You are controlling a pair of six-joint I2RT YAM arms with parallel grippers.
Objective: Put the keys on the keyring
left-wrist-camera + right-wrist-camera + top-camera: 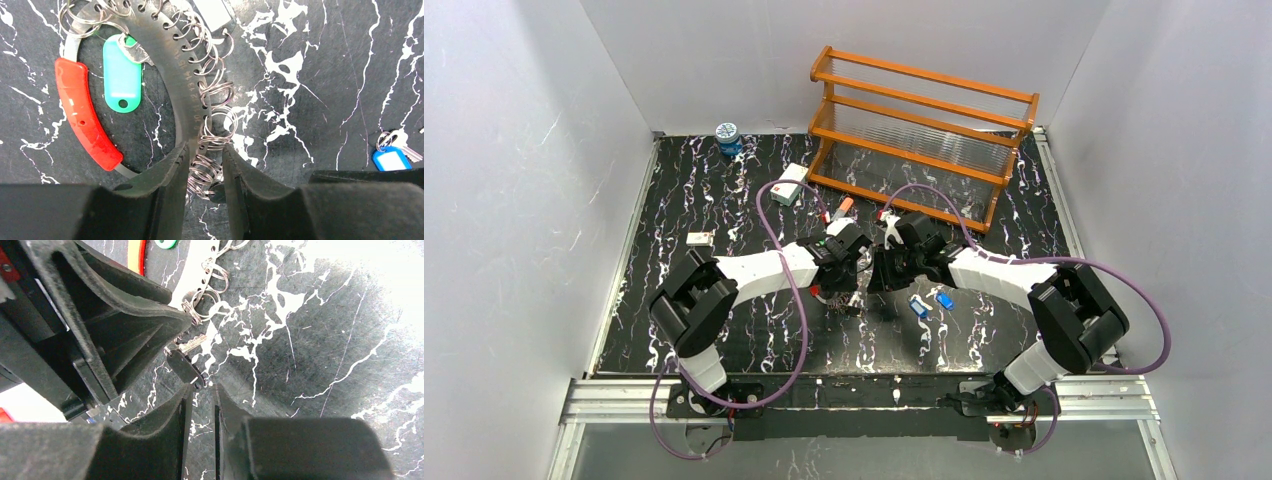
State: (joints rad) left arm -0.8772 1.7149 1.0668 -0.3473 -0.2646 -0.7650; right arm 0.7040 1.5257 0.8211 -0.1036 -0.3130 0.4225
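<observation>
Keyring point(182, 100) rings between left gripper's point(205, 152) narrowly parted fingers; right gripper point(202, 388) slightly ajar.

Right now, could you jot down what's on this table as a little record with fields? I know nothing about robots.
surface: black marbled table
keyring: curved metal band, red grip, many small rings, lying flat
apparently on it: green-tagged key
loose: two blue-tagged keys, right of the arms' meeting point
apparently also on the keyring: dark-tagged key, just ahead of the right gripper
left gripper: fingers straddle the band's small rings; grip unclear
right gripper's jaws: narrowly apart; grip unclear
at the back: orange rack, blue-lidded jar
</observation>
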